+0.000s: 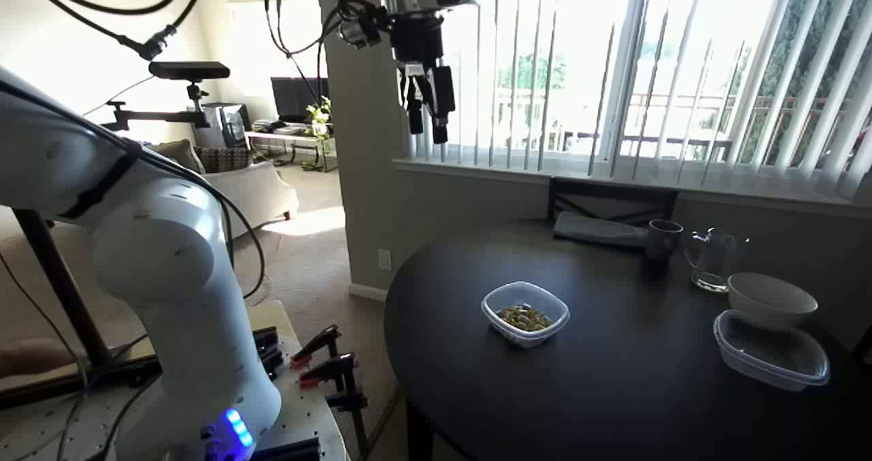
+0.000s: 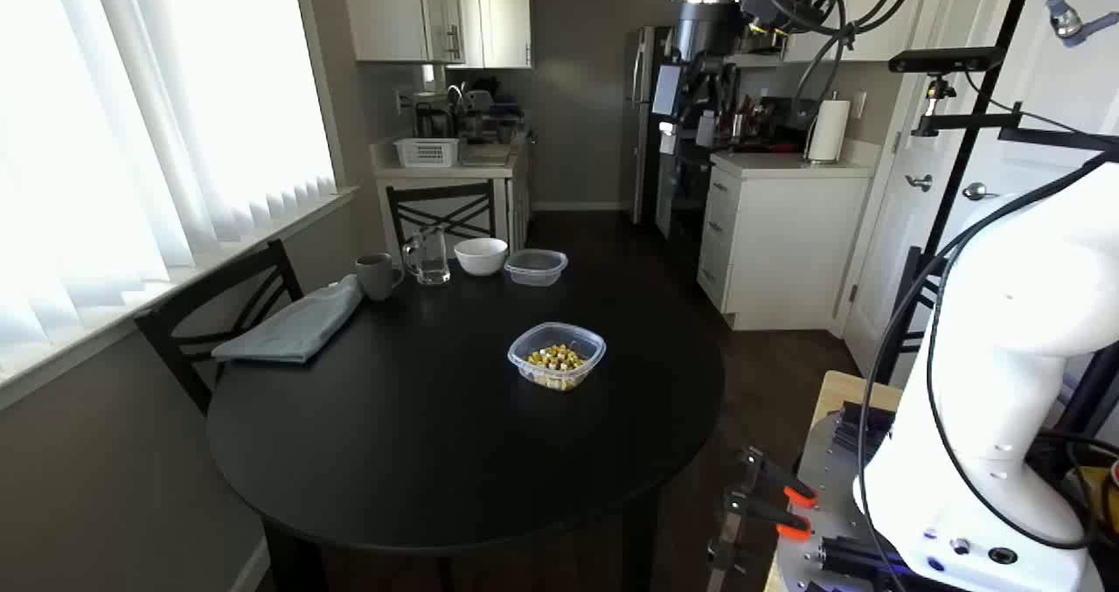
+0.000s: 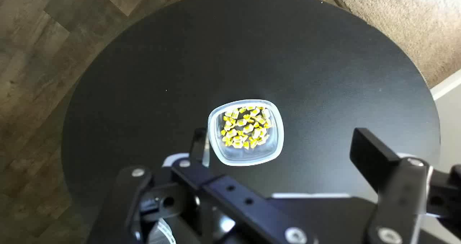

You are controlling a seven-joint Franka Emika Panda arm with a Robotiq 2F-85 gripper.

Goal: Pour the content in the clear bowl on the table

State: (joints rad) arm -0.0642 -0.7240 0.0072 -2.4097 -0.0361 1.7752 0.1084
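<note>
The clear bowl (image 1: 528, 342) stands upright on the black round table (image 1: 599, 400). It also shows in an exterior view (image 2: 524, 368) and in the wrist view (image 3: 252, 162). The content (image 1: 524, 317) lies inside it as small yellow-brown pieces; these show too in an exterior view (image 2: 557, 358) and in the wrist view (image 3: 246, 128). My gripper (image 1: 428, 131) points down, high above the tabletop and apart from the bowl. In the wrist view its fingers (image 3: 284, 143) are wide apart with nothing between them. The bowl appears beyond the left finger.
A flat clear container (image 1: 770, 369), a white bowl (image 1: 770, 297), a glass mug (image 1: 715, 260), a grey mug (image 1: 662, 240) and a folded cloth (image 1: 599, 229) lie along the table's window side and far end. A chair (image 2: 245, 286) stands by the window. Clamps (image 1: 340, 372) sit on the robot's base.
</note>
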